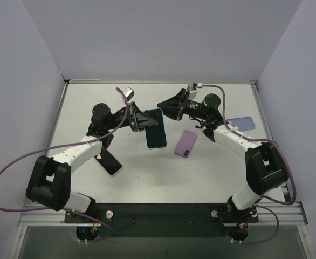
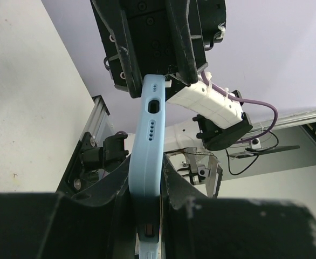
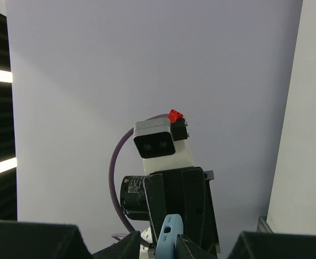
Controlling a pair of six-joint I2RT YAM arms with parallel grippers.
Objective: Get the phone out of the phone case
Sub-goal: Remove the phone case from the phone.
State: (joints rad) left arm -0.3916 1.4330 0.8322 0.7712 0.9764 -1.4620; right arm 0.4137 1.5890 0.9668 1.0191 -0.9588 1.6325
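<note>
A dark-screened phone in a light blue case (image 1: 155, 129) is held above the table between both grippers. My left gripper (image 1: 145, 120) is shut on its left long edge; in the left wrist view the blue case (image 2: 147, 145) runs edge-on between my fingers (image 2: 175, 183). My right gripper (image 1: 163, 106) is closing on the phone's far top end, and also shows in the left wrist view (image 2: 157, 65). In the right wrist view only the case's rounded end (image 3: 170, 233) shows between my fingers (image 3: 186, 249), with the left gripper (image 3: 175, 197) just behind it.
A purple phone (image 1: 186, 143) lies right of the held one. A black phone (image 1: 109, 162) lies under the left arm. A lavender phone (image 1: 241, 123) lies at the right behind the right arm. Grey walls enclose the white table (image 1: 163, 178).
</note>
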